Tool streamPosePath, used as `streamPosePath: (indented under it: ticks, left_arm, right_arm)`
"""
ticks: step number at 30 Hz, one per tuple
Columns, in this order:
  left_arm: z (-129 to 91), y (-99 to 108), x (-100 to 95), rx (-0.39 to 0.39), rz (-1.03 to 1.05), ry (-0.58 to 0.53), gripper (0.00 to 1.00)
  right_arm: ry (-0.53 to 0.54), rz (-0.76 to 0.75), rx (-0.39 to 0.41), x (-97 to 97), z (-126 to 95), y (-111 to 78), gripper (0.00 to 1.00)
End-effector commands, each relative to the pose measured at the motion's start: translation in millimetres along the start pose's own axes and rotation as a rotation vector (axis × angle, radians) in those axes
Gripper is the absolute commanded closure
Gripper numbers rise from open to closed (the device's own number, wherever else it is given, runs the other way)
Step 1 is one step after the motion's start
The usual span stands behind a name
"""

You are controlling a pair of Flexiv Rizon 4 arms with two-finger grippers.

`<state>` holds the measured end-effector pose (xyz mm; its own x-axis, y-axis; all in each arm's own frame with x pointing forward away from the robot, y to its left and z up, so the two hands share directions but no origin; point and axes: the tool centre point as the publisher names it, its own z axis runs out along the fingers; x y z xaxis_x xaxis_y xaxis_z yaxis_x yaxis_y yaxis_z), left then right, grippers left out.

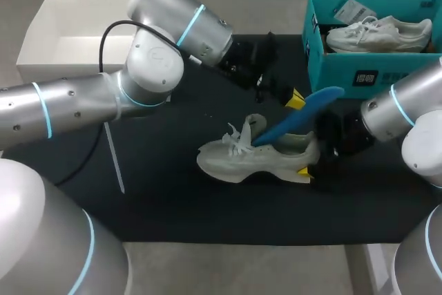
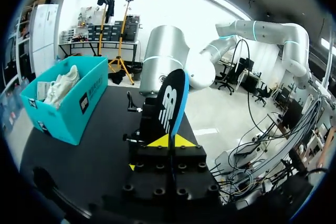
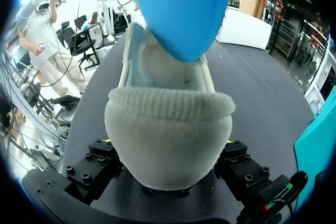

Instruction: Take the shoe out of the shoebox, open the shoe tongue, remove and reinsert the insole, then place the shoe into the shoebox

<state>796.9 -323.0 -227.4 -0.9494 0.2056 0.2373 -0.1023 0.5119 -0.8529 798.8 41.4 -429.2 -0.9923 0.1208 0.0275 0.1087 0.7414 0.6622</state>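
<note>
1. Lit the dark table [image 1: 173, 205] evenly from above; left only a soft shadow under the shoe [image 1: 248, 160].
2. Glinted in pale highlights along the left arm [image 1: 148, 67].
3. Glared white at the far side in the left wrist view, behind the insole [image 2: 172, 103].
4. Showed the shoe's heel evenly bright in the right wrist view, with deep shade beneath it.

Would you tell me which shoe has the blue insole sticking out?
The grey shoe on the mat holds the blue insole; the white shoe lies inside the teal shoebox.
</note>
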Motion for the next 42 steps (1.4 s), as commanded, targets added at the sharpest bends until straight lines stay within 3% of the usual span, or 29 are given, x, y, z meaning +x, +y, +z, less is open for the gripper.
streamPosePath:
  ticks: [1,12,19,40,42]
  left_arm:
    - [-17,-11,10.5,0.069,0.031,0.037,1.0]
    - [-39,-81,20.4,0.216,0.137,0.106,1.0]
    - [-48,-123,35.8,0.267,0.245,0.167,1.0]
    - [-48,-123,35.8,0.267,0.245,0.167,1.0]
    - [-56,-127,44.4,0.327,0.204,0.166,1.0]
  right_arm:
    - [-0.002,0.0,0.003,0.5,2,-0.2,1.0]
    - [-0.002,0.0,0.003,0.5,2,-0.2,1.0]
    - [-0.002,0.0,0.003,0.5,2,-0.2,1.0]
    - [-0.002,0.0,0.003,0.5,2,-0.2,1.0]
    - [-0.002,0.0,0.003,0.5,2,-0.2,1.0]
